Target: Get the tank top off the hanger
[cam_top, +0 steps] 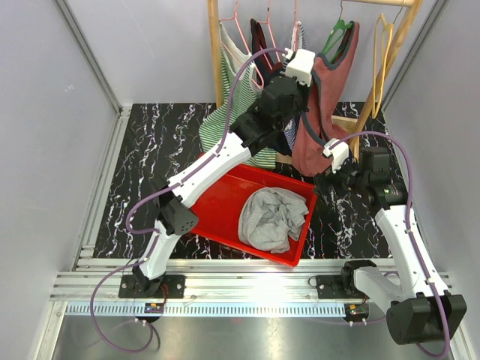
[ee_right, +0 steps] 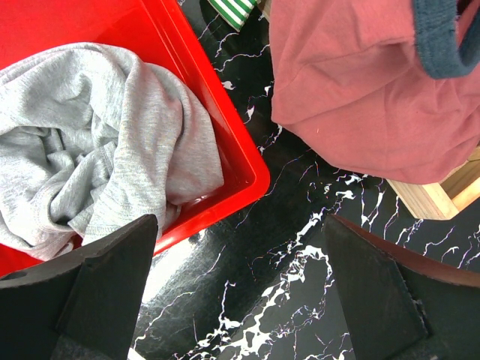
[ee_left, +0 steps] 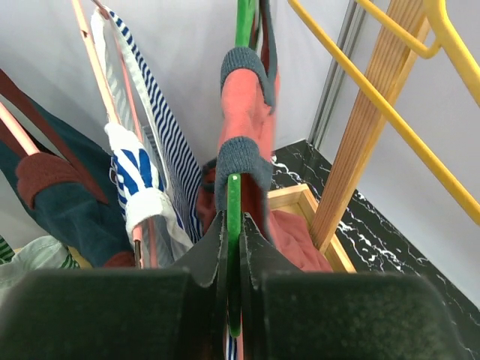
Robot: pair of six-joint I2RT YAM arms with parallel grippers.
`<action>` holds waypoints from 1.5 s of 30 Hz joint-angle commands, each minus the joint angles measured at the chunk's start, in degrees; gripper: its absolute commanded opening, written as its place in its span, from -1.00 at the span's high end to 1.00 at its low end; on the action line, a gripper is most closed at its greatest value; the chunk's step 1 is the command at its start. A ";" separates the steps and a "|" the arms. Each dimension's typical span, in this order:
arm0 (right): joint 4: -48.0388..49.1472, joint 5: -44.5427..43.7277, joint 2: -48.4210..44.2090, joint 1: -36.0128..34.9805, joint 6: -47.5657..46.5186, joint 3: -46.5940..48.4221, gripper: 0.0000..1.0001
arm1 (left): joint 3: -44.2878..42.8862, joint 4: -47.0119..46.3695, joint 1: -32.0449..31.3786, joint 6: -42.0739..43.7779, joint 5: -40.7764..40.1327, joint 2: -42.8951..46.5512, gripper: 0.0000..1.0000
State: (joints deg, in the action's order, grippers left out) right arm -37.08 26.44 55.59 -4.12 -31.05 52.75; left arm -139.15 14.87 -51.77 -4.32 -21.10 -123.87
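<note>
Shows, from overhead, a black marbled table [cam_top: 161, 142] with a wooden clothes rack [cam_top: 215, 52] at 12 o'clock and a red bin [cam_top: 225, 211] near the centre, with a crumpled grey garment [cam_top: 271, 217] inside the bin. Hanging from the rack at 1 to 2 o'clock on a green hanger [ee_left: 234, 196]: the tank top [cam_top: 322, 127], salmon red with grey-blue trim, hem reaching down to the rack's wooden base. Left gripper [ee_left: 233, 225] raised to the rack at about 1 o'clock, jaws pressed together and pinching the thin green bar of the hanger, with a grey-trimmed strap of the tank top sitting on that bar just above the fingers. In the left wrist view, toward 9 o'clock of the hanger, a blue-and-white striped garment [ee_left: 139, 169] and a dark teal one [ee_left: 67, 202] on pink hangers; toward 3 o'clock, a yellow hanger [ee_left: 375, 99] crossing in front of a wooden post. Right gripper [ee_right: 240, 225] low at 3 o'clock in the overhead view, above bare table between the bin's corner and the tank top's hem, jaws spread wide and holding nothing. In the right wrist view, bin and grey garment at 10 o'clock, tank top at 1 o'clock.
</note>
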 commanded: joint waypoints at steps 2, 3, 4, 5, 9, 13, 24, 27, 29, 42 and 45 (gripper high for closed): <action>1.84 0.46 -1.19 0.08 -0.42 -0.11 -0.99 | 0.37 -8.36 0.35 -0.51 -0.61 2.76 1.00; 1.84 0.46 -1.28 0.16 -0.42 -0.11 -0.99 | 0.46 -8.98 0.35 -0.52 -0.61 3.02 1.00; 1.84 0.55 -1.28 0.08 -0.42 -0.11 -0.99 | 0.46 -10.03 0.35 -0.69 -0.61 3.55 1.00; 1.75 0.63 -1.28 0.16 -0.42 -0.11 -0.99 | 0.46 -10.47 0.35 -0.69 -0.69 3.81 1.00; 1.84 0.81 -1.45 0.08 -0.42 -0.11 -1.00 | 1.07 -12.93 0.35 -0.43 -0.69 5.22 1.00; 1.75 0.99 -1.63 0.08 -0.50 -0.19 -0.99 | 2.92 -14.70 0.35 -0.08 -0.43 6.54 1.00; 1.75 1.43 -1.54 0.08 -0.50 -0.19 -0.99 | 4.85 -19.44 0.35 1.15 0.71 8.74 1.00; 1.75 1.51 -1.80 0.08 -0.50 -0.19 -0.99 | 5.47 -20.23 0.35 1.50 1.24 9.00 1.00; 1.75 1.51 -1.80 0.16 -0.50 -0.19 -0.99 | 6.00 -21.29 0.27 1.68 1.85 9.44 1.00; 1.84 1.78 -1.89 0.08 -0.50 -0.19 -0.99 | 6.61 -27.00 0.35 3.61 3.52 9.53 1.00; 1.84 1.86 -1.98 0.08 -0.42 -0.19 -1.00 | 6.35 -28.31 0.26 3.97 4.05 9.27 1.00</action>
State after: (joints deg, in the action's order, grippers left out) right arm -37.08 26.70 54.59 -4.12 -31.05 52.42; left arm -131.44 -2.63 -51.68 -1.30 -18.20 -118.24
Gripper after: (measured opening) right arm 0.994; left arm 0.034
